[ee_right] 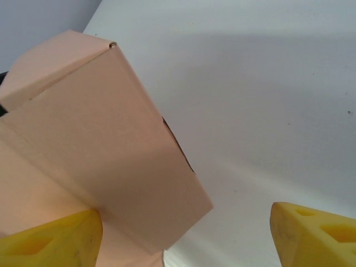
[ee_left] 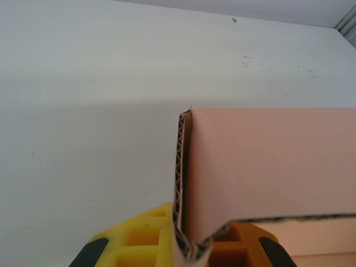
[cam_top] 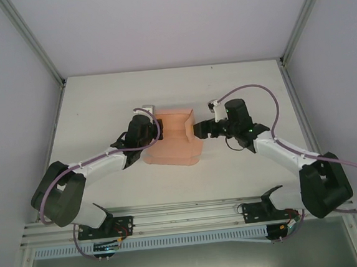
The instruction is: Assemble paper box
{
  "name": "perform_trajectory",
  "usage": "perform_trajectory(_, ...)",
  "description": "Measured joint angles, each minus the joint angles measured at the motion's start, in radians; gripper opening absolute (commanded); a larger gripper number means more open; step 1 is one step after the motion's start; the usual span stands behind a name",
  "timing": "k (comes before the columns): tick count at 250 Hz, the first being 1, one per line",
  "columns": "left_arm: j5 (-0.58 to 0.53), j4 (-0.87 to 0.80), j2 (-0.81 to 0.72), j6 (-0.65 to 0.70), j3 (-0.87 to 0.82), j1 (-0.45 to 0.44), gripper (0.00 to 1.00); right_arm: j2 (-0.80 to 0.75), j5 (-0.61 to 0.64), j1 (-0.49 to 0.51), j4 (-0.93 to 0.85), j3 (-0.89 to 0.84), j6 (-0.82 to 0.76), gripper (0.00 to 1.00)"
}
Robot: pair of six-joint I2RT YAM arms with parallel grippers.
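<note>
The box [cam_top: 173, 143] lies mid-tabletop [cam_top: 101, 103], partly folded. Its walls stand up at 12 o'clock, while the panel toward 6 o'clock is flat.

My left end effector [cam_top: 148, 131] is at the box's 9 o'clock side. It is clamped on the corner of an upright wall [ee_left: 261, 161], with the fluted edge [ee_left: 179, 178] pinched between the two yellow fingers.

My right end effector [cam_top: 202, 129] sits at the 3 o'clock side with its fingers spread wide and an upright wall partly between them. In its wrist view a pink panel leans against or just beside one finger; I cannot tell which.

I judge this card to be very light and thin. It looks stiff across a panel but ready to hinge at every crease, so it will likely slide on the smooth tabletop if I push it unbraced. A hard squeeze would probably crush the flutes and leave a dent.

The best holds are on free edges close to a fold line, gripped across the thickness. One end effector should anchor a wall while the other turns a flap. Holding mid-panel would most likely bow it.
</note>
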Motion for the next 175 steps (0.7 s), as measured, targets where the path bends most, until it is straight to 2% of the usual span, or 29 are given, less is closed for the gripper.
perform_trajectory(75,-0.053,-0.024,0.0,-0.004,0.0,0.002,0.0,0.045,0.01,0.042,-0.002,0.046,-0.013,0.74)
perform_trajectory(140,-0.051,-0.031,0.004,-0.005,0.008,0.0,0.0,0.048,0.008,0.074,-0.008,0.053,-0.042,0.76)
perform_trajectory(175,-0.037,-0.03,0.004,-0.004,0.008,0.0,0.0,0.08,0.06,0.075,-0.028,0.09,-0.057,0.75)
